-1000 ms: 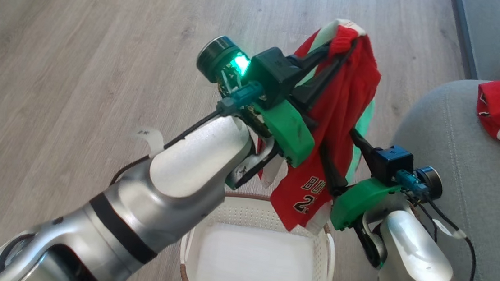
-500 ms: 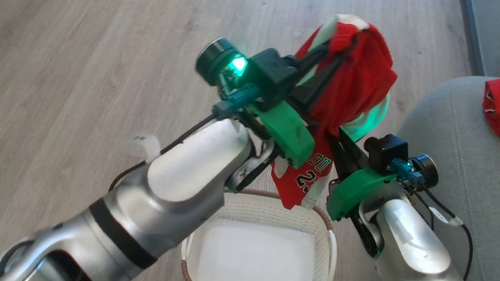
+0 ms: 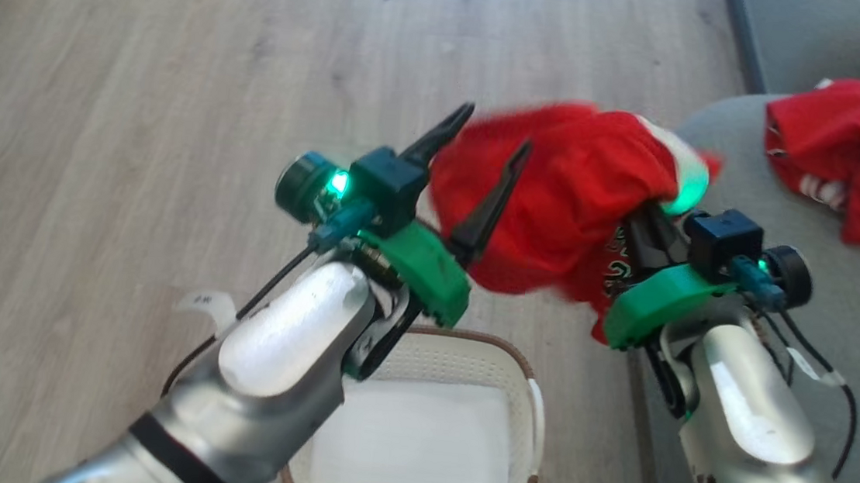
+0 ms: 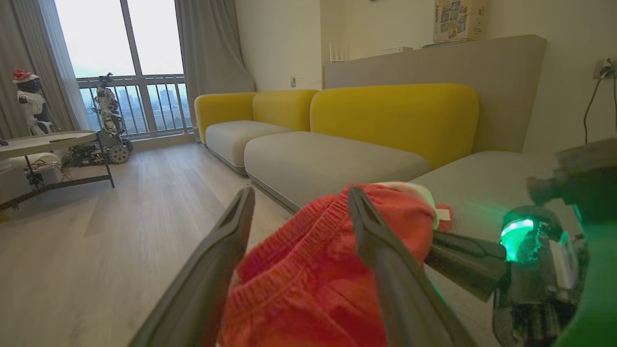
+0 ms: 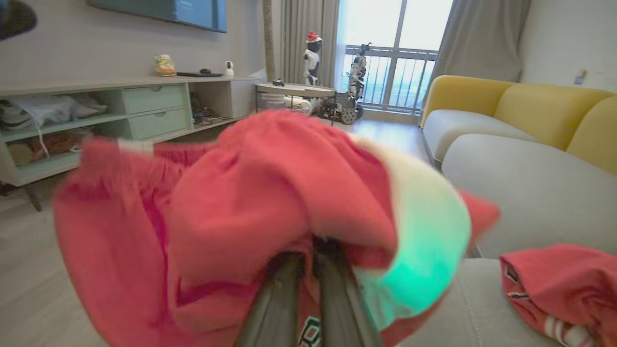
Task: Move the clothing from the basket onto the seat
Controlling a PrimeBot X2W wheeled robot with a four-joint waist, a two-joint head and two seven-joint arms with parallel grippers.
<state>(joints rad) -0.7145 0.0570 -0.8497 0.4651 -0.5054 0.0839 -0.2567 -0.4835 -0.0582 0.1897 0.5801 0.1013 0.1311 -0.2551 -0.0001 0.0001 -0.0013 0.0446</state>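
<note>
Head view first: a bright red jersey garment with white trim is seen bunched up in mid-air, kinda blurred, over the wood-look floor between the small cream-white perforated plastic basket and the big grey fabric sofa. It's pinched by the right hand, fingers pressed together on the fabric. The left hand is held spread wide right beside it, nothing clamped. A second red garment is found lying on the sofa cushion. The basket's white bottom is seen bare.
</note>
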